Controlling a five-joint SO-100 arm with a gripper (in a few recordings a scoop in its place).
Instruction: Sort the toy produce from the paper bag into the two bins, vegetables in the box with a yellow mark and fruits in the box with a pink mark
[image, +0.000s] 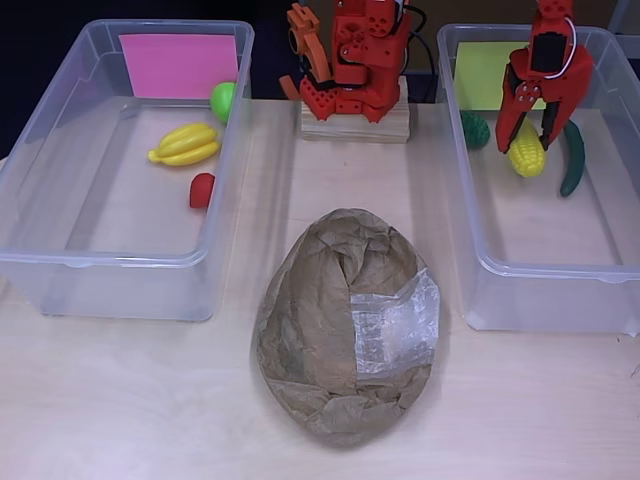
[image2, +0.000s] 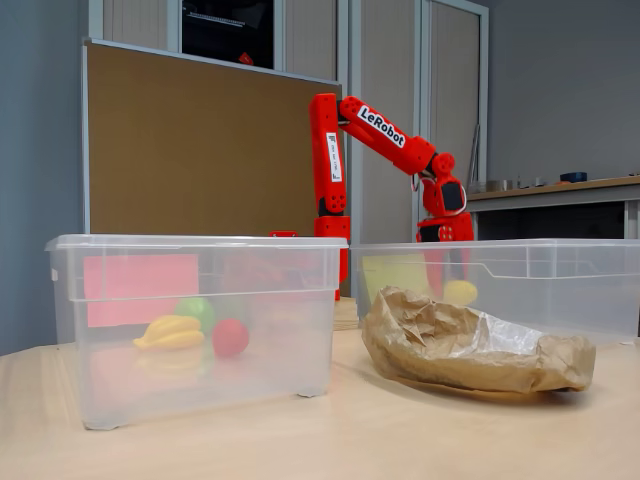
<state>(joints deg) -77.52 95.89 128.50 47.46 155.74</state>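
My red gripper (image: 527, 143) hangs inside the right-hand clear bin (image: 540, 262), the one with the yellow mark (image: 480, 75). Its two fingers straddle a yellow toy corn (image: 528, 158) and are opening to let go of it, low near the bin floor. In the fixed view the corn (image2: 460, 292) shows through the bin wall just under the gripper (image2: 447, 262). Beside it lie a dark green vegetable (image: 475, 129) and a green cucumber (image: 573, 160). The crumpled paper bag (image: 345, 335) lies between the bins. The left bin (image: 110, 265) with the pink mark (image: 178, 65) holds a banana bunch (image: 185, 144), a red fruit (image: 202, 189) and a green fruit (image: 222, 98).
The arm's base (image: 355, 75) stands on a wooden block at the back centre of the light wood table (image: 150, 400). A brown board (image2: 200, 150) rises behind the table in the fixed view.
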